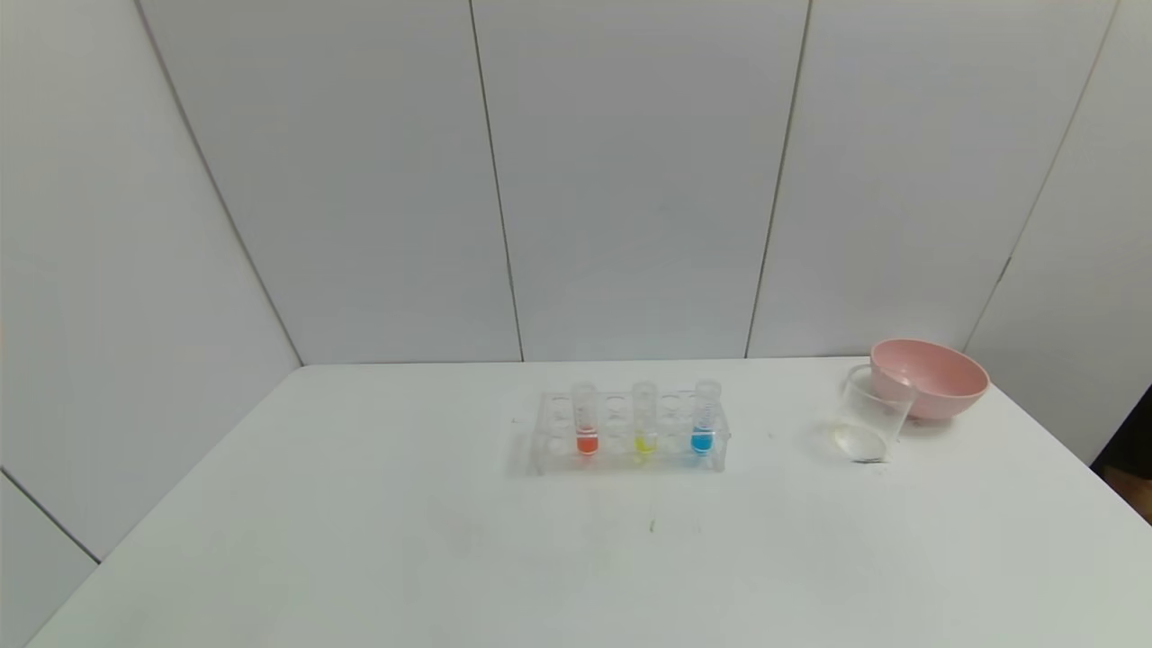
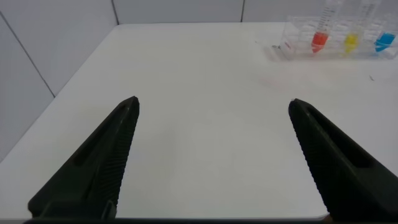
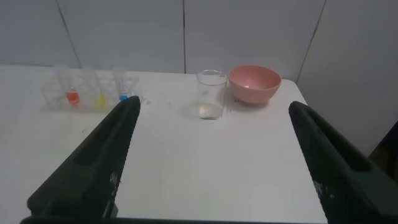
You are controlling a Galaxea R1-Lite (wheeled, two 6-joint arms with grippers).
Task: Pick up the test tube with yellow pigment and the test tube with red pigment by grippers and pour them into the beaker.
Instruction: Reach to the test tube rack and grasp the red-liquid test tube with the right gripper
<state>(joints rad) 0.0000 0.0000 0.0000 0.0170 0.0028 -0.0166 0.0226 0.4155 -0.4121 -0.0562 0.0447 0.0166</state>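
Black fingers of the left gripper (image 2: 211,109) are spreading wide over bare white table (image 1: 360,540), holding nothing, well apart from the clear rack (image 1: 630,434). Likewise the right gripper (image 3: 214,112) is gaping wide and empty, hanging back from the beaker (image 1: 868,416). Standing upright in the rack are the test tube with red pigment (image 1: 586,420), the test tube with yellow pigment (image 1: 644,420) in the middle, and a blue tube (image 1: 704,418). Just behind the beaker, a pink bowl (image 1: 931,378) is sitting.
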